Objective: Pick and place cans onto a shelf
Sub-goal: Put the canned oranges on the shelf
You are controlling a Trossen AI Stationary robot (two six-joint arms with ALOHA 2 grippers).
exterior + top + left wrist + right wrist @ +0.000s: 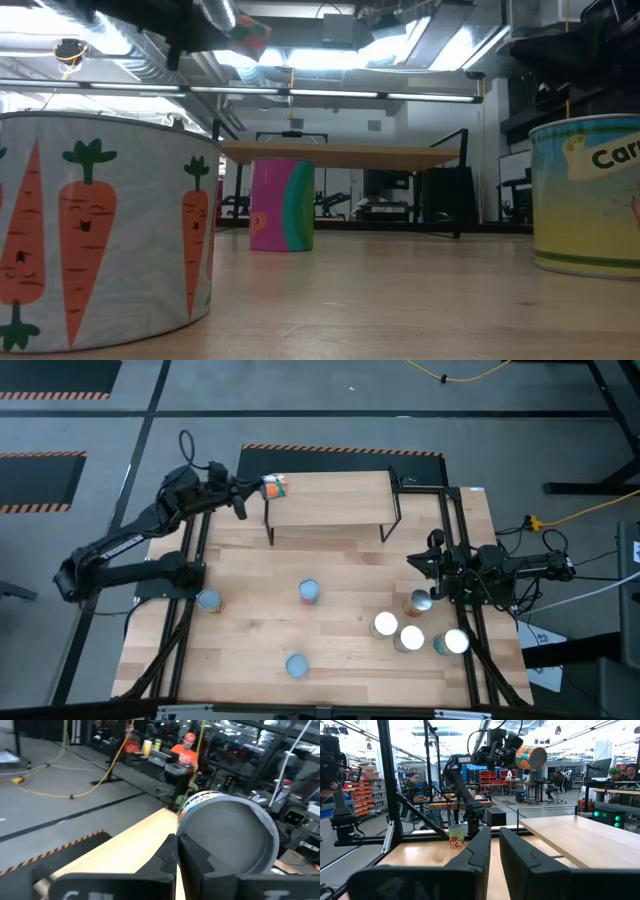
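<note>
My left gripper [262,487] is shut on a can with an orange and green label [276,486], held in the air over the far left corner of the shelf [335,500], a low wooden board on thin black legs. The left wrist view shows the can's grey round end [227,837] above the shelf board [132,847]. Several other cans stand upright on the tabletop: three blue-topped ones [309,591] at the middle and left, and several shiny ones [411,637] at the near right. My right gripper [420,563] waits at the table's right edge, slightly open and holding nothing. My left gripper pinches the rim of the can's grey end [181,836] between its two fingers, at the disc's edge. The fingers come level from the table's left side. The can lies on its side beyond the fingertips, lifted clear of the shelf [530,757].
In the low view a carrot-labelled can [100,235] and another can [590,195] stand close to the near edge, with a pink and green can [281,204] before the shelf [340,155]. Black frame rails [465,560] run along both table sides. People sit at desks beyond the table.
</note>
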